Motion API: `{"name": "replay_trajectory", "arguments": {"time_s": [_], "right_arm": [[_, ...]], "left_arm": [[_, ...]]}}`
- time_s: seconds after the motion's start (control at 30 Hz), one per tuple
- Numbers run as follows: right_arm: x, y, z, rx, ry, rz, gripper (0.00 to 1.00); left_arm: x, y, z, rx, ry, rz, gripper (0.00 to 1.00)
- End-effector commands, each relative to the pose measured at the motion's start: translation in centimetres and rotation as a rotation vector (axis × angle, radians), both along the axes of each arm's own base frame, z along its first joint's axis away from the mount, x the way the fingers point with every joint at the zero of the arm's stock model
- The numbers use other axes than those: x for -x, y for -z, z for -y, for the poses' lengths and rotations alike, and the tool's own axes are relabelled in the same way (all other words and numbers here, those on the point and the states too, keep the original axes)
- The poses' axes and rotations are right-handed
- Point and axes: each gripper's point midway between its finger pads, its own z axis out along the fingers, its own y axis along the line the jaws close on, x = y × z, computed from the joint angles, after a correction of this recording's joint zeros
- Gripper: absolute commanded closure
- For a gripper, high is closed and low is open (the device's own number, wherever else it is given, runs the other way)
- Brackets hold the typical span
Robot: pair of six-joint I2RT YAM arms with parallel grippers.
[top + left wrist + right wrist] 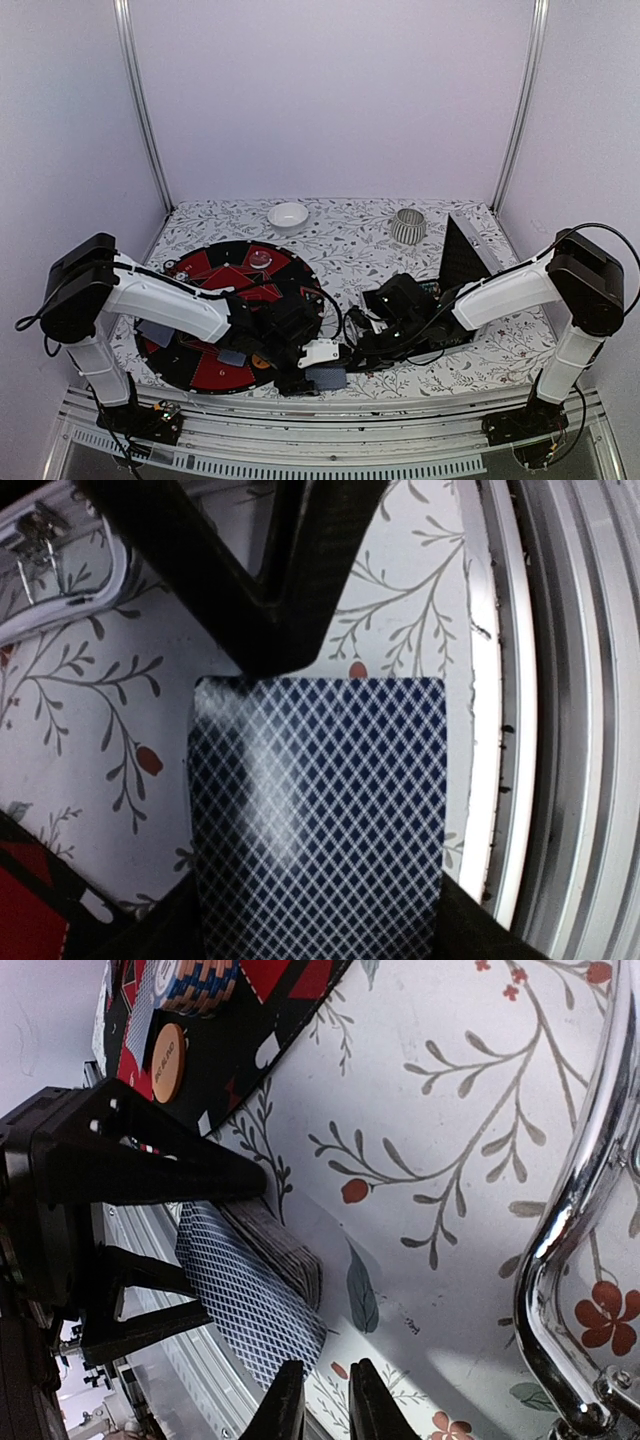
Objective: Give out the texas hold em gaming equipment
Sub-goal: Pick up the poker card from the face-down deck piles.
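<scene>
Down at the desk's (90, 710) near edge, the left pincer (232, 1245) stands spread astride the deck of playing cards (280, 1250); whether it squeezes them I cannot tell. The top card (320, 820) lies askew toward the right pincer (322, 1400), whose jaws are nearly together at its edge, grip unclear.

A white bowl (288, 214) is set well beyond the left pincer (320, 935), a ribbed grey cup (407, 226) well beyond the right pincer (325, 1400), on the floral tabletop (350, 250). A chrome handle (565, 1220) is seen beside the latter.
</scene>
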Motion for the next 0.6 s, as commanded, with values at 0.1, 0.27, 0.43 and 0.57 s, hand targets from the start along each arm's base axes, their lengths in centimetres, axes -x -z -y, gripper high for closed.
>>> {"name": "replay_trajectory", "arguments": {"time_s": [0.1,0.27,0.43,0.57], "right_arm": [[-0.3,-0.7,0.7,0.009,0.010,0.031,0.71],[-0.2,-0.3,0.5,0.001,0.006,0.018,0.56],[-0.5,-0.6,-0.9,-0.060,-0.004,0.010,0.54],[-0.6,-0.5,-1.7,-0.082,-0.020,-0.005,0.60]], "left_arm": [[0.2,0.8,-0.8,-0.031,0.007,-0.018,0.40],[-0.5,-0.3,-0.6,0.019,-0.026,0.029,0.45],[-0.8,-1.1,-0.7,0.057,-0.046,0.056,0.45],[-1.1,-1.5,-0.8,0.069,-0.058,0.080,0.45]]}}
